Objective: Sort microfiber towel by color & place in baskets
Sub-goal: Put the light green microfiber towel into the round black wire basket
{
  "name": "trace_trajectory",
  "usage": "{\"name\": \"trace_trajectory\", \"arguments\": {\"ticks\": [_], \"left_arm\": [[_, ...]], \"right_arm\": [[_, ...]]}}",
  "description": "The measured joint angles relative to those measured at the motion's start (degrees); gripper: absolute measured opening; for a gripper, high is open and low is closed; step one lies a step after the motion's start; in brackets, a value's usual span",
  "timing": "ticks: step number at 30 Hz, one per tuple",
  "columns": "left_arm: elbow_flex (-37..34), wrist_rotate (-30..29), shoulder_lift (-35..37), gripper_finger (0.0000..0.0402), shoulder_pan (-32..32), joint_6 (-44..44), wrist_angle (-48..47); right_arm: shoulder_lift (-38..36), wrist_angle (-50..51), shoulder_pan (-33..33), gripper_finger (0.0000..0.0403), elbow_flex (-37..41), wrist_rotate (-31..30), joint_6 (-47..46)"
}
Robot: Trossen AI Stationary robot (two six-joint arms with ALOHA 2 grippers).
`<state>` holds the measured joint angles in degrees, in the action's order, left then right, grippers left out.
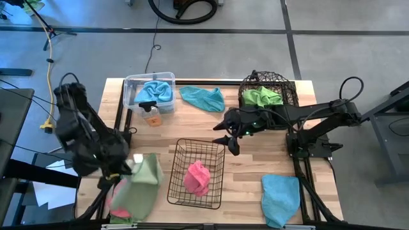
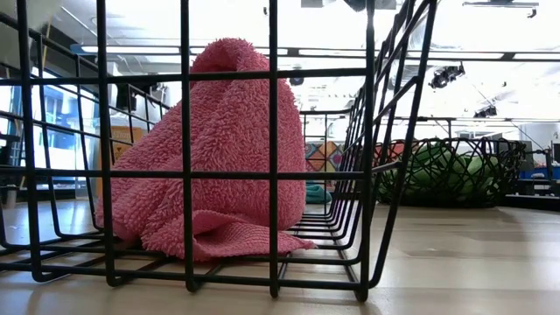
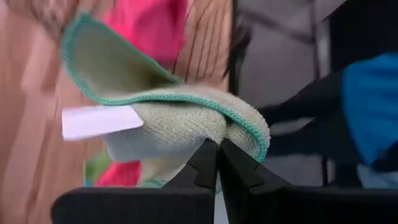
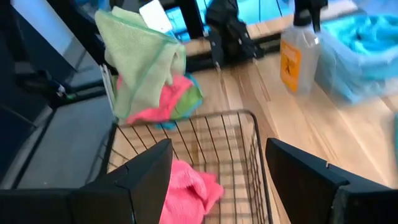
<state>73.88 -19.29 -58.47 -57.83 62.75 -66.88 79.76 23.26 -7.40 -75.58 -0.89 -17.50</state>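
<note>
Green towel (image 1: 147, 171) pinched in left pincer (image 3: 217, 149), right pincer (image 1: 225, 136) open

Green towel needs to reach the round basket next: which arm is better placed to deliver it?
Left, probably: the left gripper is shut on the green towel. The right gripper, open and empty, hangs nearer the round basket, so a handover might be worthwhile.

The wooden table (image 1: 255, 160) holds a clear bin (image 1: 149, 82) at eleven o'clock, round basket (image 1: 268, 86) at one, wire basket (image 1: 197, 174) mid-front, loose blue towels (image 1: 203, 98), and maybe a bottle (image 1: 151, 114).
</note>
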Motion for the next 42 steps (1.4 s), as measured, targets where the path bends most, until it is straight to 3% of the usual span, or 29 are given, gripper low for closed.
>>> {"name": "trace_trajectory", "arguments": {"ticks": [9,15,18,22,26,34,38,42], "left_arm": [[11.5,-12.9,0.5,0.0000,8.5,-21.0,0.1],[12.9,-22.4,0.4,0.0000,18.8,-39.7,1.9],[12.9,-24.8,0.3,0.0000,24.9,-50.0,7.7],[12.9,-20.5,-0.2,0.0000,32.7,-62.7,19.1],[12.9,-15.6,-1.5,0.0000,39.2,-67.9,27.1],[12.9,-8.0,-8.7,0.0000,50.3,-69.4,40.3],[12.9,-4.7,-12.2,0.0000,53.8,-69.4,47.4],[12.9,-0.4,-14.3,0.0000,55.4,-68.9,50.8]], "right_arm": [[0.0,-12.2,0.0,0.0256,0.0,3.0,0.9],[0.0,-22.0,-0.3,0.0256,0.0,3.0,1.0],[0.0,-24.4,-0.3,0.0256,0.0,1.4,1.3],[0.0,-24.8,-0.2,0.0256,0.0,-4.9,5.2],[0.0,-24.8,0.4,0.0256,-0.1,-9.5,10.8],[0.0,-24.8,3.5,0.0256,-0.6,-10.9,19.1],[0.0,-23.9,5.0,0.0256,-0.6,-9.1,22.8],[0.0,-24.7,6.4,0.0256,-0.6,-12.2,26.6]]}}
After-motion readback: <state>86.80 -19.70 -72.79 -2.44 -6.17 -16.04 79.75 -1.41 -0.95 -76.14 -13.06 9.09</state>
